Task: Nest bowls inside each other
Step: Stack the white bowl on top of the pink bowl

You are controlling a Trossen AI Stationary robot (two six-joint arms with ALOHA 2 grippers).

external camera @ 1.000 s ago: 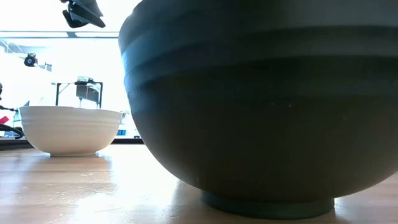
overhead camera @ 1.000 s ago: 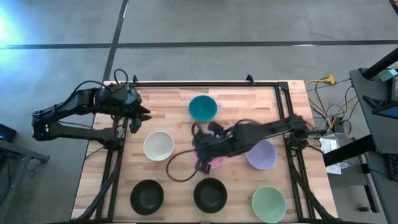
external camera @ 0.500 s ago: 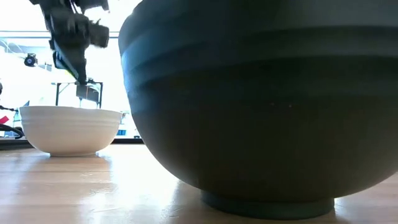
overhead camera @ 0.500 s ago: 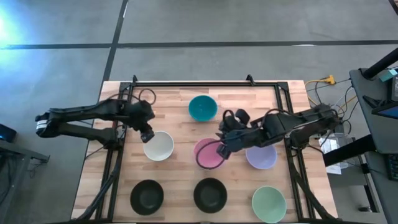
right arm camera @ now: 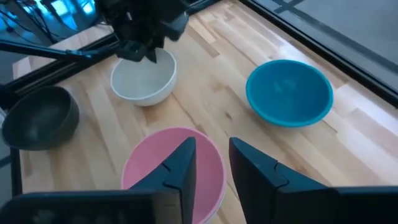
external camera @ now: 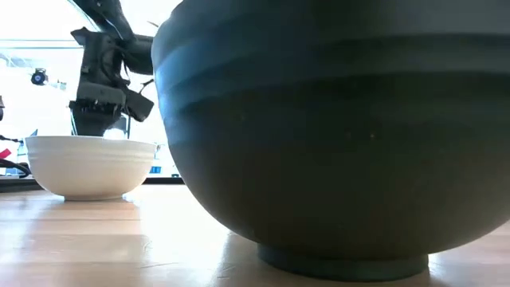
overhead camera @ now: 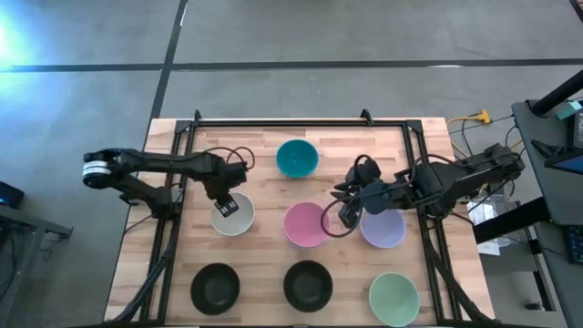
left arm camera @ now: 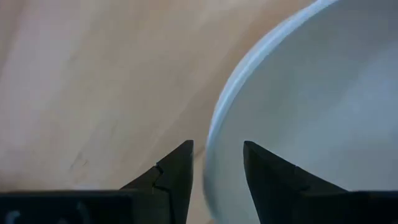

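Left of centre in the high view, the left gripper (overhead camera: 224, 202) hangs over the white bowl (overhead camera: 233, 216), fingers parted astride its rim. Centrally, the right gripper (overhead camera: 343, 211), slightly parted and holding nothing, sits between the pink bowl (overhead camera: 305, 225) and lavender bowl (overhead camera: 386, 229).

Left pincer (overhead camera: 225, 204) moved onto white bowl (overhead camera: 239, 219) rim; right pincer (overhead camera: 347, 216) withdrew from pink bowl (overhead camera: 303, 224).

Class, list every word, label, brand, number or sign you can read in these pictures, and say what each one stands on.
None can be read. The bowls, such as the white bowl and pink bowl, are plain, and so is the table. The shelves in the room behind the table are too small to show any lettering.
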